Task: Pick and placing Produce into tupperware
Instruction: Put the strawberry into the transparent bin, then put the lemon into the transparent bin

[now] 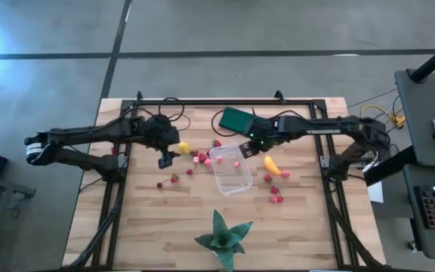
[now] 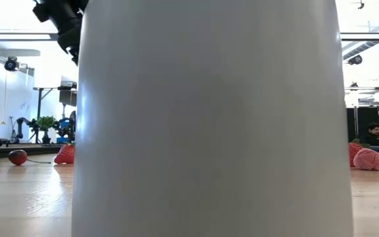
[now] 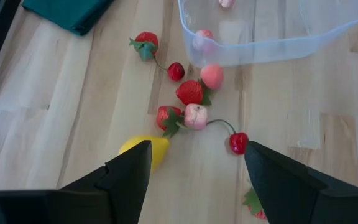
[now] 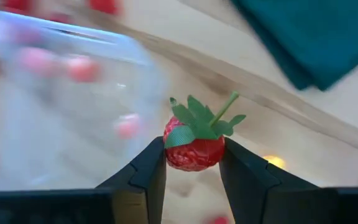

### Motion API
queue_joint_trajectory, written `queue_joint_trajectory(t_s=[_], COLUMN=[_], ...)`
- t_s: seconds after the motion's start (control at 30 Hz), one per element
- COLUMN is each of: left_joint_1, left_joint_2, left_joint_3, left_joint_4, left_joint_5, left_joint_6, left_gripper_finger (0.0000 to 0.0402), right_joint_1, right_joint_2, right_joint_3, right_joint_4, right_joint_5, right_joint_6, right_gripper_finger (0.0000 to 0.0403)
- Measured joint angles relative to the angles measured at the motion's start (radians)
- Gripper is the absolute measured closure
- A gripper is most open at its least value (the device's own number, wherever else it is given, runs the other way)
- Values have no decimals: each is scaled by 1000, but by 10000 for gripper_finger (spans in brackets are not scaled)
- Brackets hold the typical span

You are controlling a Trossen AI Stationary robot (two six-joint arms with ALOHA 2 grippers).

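a: what did you have on the left side of the table?

b: i had the left gripper [image 1: 165, 160] raised over the wood, fingers spread wide and holding nothing. its wrist view looked past the fingers at a yellow lemon piece [image 3: 145, 151] just beside one fingertip, then a small cluster: two strawberries [image 3: 190, 92], a pale pink berry [image 3: 196, 116] and two cherries [image 3: 238, 142] on stems. a dark green cloth [image 3: 67, 12] lay off toward the far edge. more red pieces [image 1: 174, 179] sat scattered on the table near that gripper.

a: and the middle?

b: the tupperware [image 1: 230, 168] stood open and upright at the table's centre, with a few pink pieces [image 1: 220, 159] lying inside. the loose fruit lay on the table just beside its left wall. a green star-shaped leafy object [image 1: 222, 235] sat at the near edge, well apart from the tub.

a: the right?

b: i had the right gripper [image 1: 245, 149] at the tub's far right corner, beside the dark green cloth. its fingers were pinched narrow on a red strawberry [image 4: 194, 148] with a green leaf cap and stem, held between the pads [image 4: 151, 168], the tub's clear rim blurred behind it. right of the tub lay the banana [image 1: 272, 165], with pink and red berries [image 1: 276, 198] near it. the low view was mostly blocked by a white object [image 2: 212, 118].
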Motion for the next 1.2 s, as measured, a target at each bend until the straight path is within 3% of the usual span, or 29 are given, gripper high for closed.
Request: queue_joint_trajectory(t_s=[0.27, 0.6, 0.73, 0.97, 1.2], left_joint_1=[1, 2, 2, 27, 81], left_joint_2=[-54, -62, -57, 17, 204], left_joint_3=[-112, -149, -192, -240, -207], left_joint_4=[66, 69, 116, 299, 333], left_joint_5=[-22, -22, -22, -38, -33], left_joint_6=[0, 12, 160, 574, 681], left_gripper_finger=[158, 158, 158, 158, 158], right_joint_1=[28, 42, 41, 44, 46], right_joint_2=[65, 212, 218, 151, 100], right_joint_3=[144, 315, 348, 363, 362], right_joint_4=[11, -12, -36, -72, -106], right_joint_5=[-103, -109, -99, -20, 53], right_joint_6=[-88, -183, -216, -233, -187], right_gripper_finger=[263, 165, 131, 101, 99])
